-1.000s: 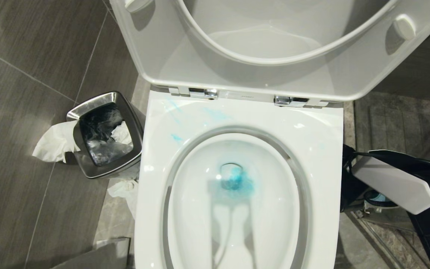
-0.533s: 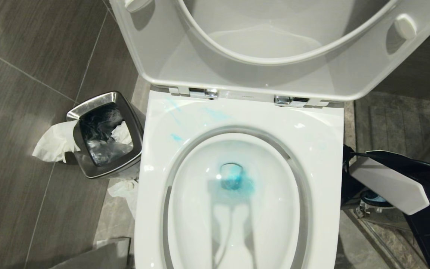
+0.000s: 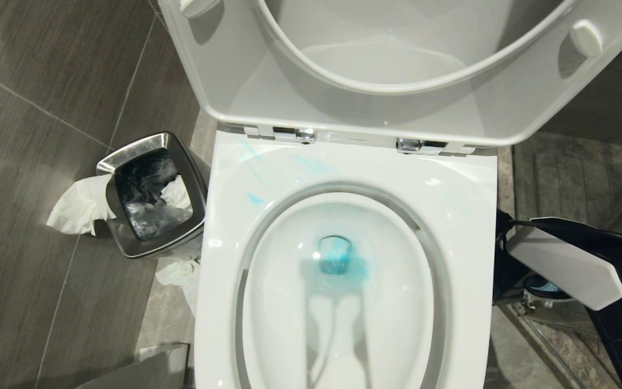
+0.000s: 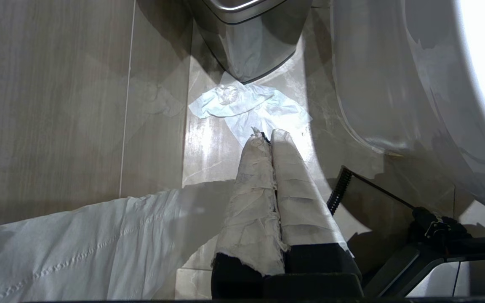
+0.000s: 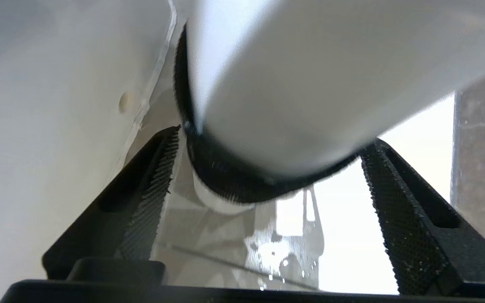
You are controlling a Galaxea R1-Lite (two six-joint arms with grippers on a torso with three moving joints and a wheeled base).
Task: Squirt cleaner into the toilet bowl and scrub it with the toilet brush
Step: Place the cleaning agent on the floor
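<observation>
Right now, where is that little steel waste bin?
In the head view the steel waste bin stands on the floor at the robot's left, beside the toilet bowl, crumpled paper against it.

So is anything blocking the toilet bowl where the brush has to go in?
Nothing visible blocks it. The lid and seat are both tipped up, so the toilet bowl is open from above. Inside there is only blue cleaner in the water at the bottom.
</observation>
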